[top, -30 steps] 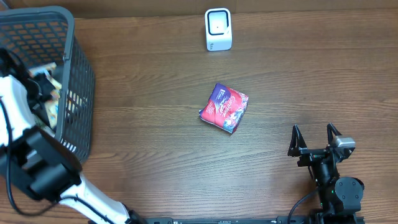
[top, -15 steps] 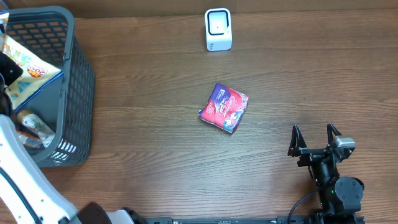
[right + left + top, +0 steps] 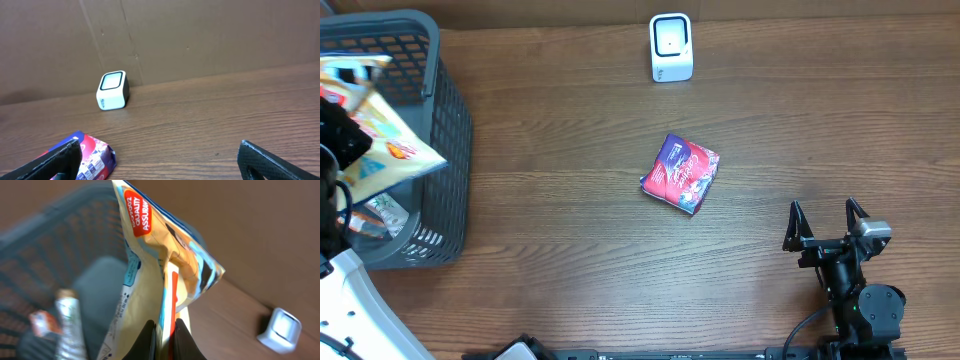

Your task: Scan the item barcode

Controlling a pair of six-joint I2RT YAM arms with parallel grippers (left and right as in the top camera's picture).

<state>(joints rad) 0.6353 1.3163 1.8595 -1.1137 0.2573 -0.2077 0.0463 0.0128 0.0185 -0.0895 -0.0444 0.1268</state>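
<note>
one snack bag [image 3: 150, 255] pinched tight in left hand [image 3: 163, 331] over basket [image 3: 452, 130]; right hand [image 3: 824, 210] gapes empty.

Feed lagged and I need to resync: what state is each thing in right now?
left gripper: jaws shut on snack bag
snack bag: held up over basket
basket: upright, items inside
red packet: lying on table, untouched
scanner: upright on table
right gripper: jaws open, empty

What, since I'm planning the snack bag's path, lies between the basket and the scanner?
Bare wood table only, per the overhead view, between basket and scanner; the red packet sits off that line, nearer the robot.
</note>
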